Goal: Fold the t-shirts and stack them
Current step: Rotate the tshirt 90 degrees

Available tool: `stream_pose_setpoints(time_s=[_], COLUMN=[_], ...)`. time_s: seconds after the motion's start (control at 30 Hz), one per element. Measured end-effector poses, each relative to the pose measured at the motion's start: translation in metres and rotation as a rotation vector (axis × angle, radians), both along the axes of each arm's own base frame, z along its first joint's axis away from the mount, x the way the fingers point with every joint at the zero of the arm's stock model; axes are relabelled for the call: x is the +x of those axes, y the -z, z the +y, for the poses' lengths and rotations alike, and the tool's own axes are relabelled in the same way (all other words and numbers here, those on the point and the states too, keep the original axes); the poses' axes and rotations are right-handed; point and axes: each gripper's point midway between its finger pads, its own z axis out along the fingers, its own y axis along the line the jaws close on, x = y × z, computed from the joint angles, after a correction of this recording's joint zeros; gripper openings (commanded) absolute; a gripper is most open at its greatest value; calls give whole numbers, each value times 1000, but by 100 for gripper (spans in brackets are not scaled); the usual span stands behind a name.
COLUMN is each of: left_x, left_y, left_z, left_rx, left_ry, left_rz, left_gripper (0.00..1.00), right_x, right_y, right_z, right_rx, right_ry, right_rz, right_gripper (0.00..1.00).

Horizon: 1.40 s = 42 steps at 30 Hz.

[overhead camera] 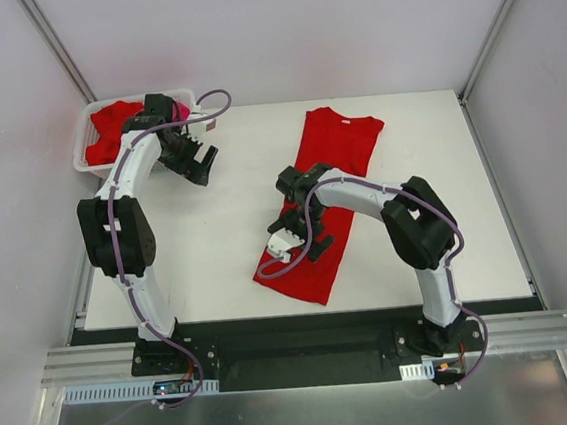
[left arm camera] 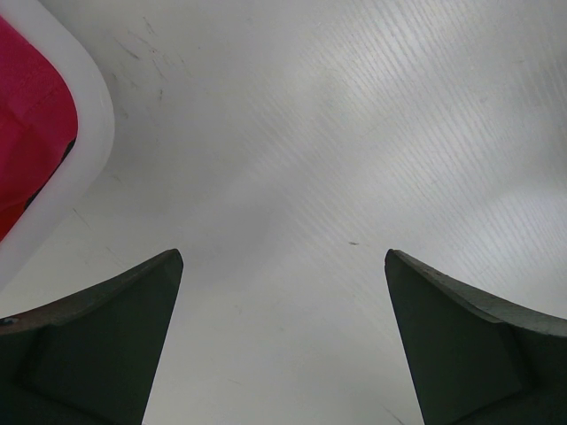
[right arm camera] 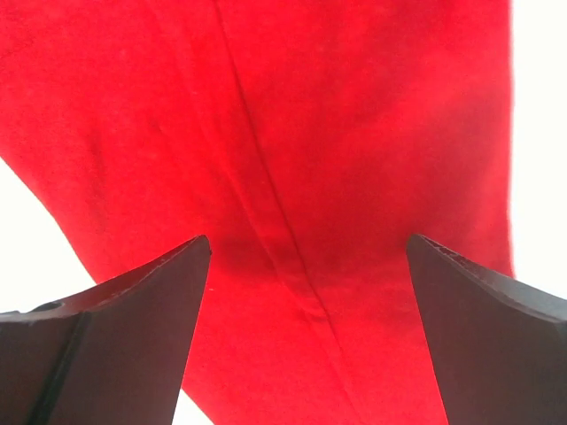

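Left fingers [left arm camera: 97, 354] and right fingers [right arm camera: 115, 345] gape apart — red t-shirt [overhead camera: 337, 142] on white table [overhead camera: 216, 239], pale walls [overhead camera: 276, 32].

Red t-shirt [overhead camera: 333, 147] flat, laid diagonally

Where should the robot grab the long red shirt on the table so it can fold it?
Probably by the near short edge of the red t-shirt, coming straight down from above. It lies flat on the table as a long narrow strip, so that loose end could be lifted and folded over. The open right gripper hangs just above the cloth.
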Motion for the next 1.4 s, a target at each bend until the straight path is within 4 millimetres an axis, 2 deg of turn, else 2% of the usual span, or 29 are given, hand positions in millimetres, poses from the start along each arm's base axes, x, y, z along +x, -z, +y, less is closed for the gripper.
stream_pose_setpoints(time_s=[0.27, 0.43, 0.97, 1.2, 1.4], left_x=[-2, -2, -6, -6, -6], left_y=[2, 1, -3, -3, -3], left_z=[0, 0, -1, -1, -4], left_rx=[0, 0, -7, -10, -24], left_ry=[0, -1, 1, 2, 8], left_rz=[7, 5, 0, 1, 1], left_gripper=[99, 99, 99, 99, 99], right_x=[-9, -23, -36, -54, -71], right_y=[6, 14, 16, 13, 7], right_z=[-12, -26, -35, -59, -88], right_rx=[-65, -127, -161, -230, -339], right_ry=[-8, -25, -79, -98, -108], right_rz=[23, 55, 6, 42, 102], right_gripper=[96, 96, 96, 96, 96])
